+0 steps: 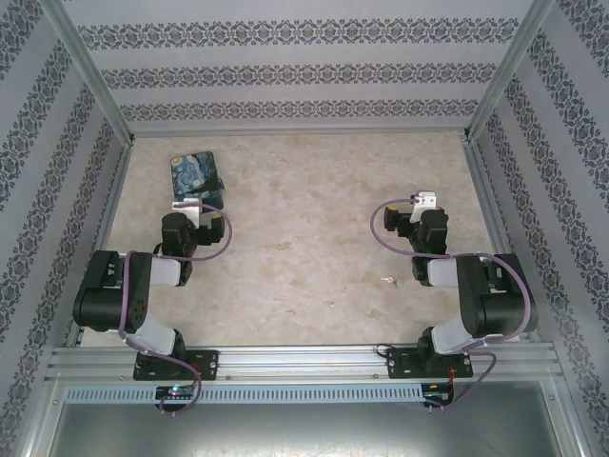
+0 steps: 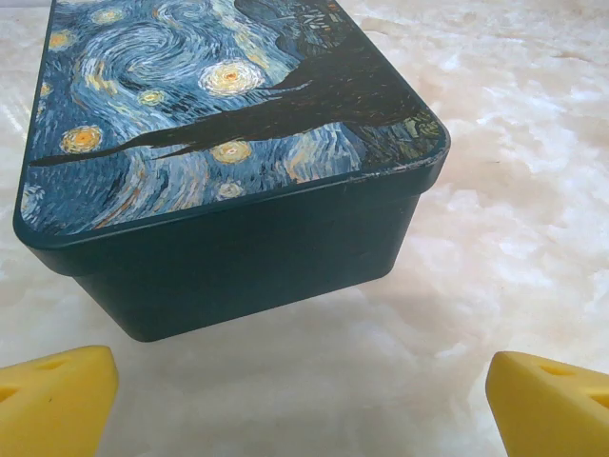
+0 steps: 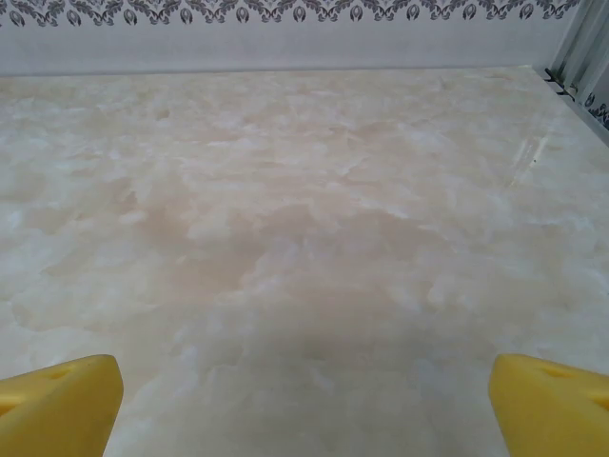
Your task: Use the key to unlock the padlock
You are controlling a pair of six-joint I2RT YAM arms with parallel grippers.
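Both claws gape wide and empty: the left gripper [image 2: 304,405] faces the starry tin [image 2: 228,133] at its view's upper left, the right gripper [image 3: 304,409] bare table [image 3: 285,219]. I'd have the left square up on the tin's shut lid first. The key [image 1: 388,280] is a silvery speck lower right of centre overhead; where the padlock lies I cannot tell, perhaps inside the tin

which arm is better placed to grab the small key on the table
Right, probably: the key lies just beside the right arm, and the right gripper is open and empty. The left gripper faces the tin, far from the key.
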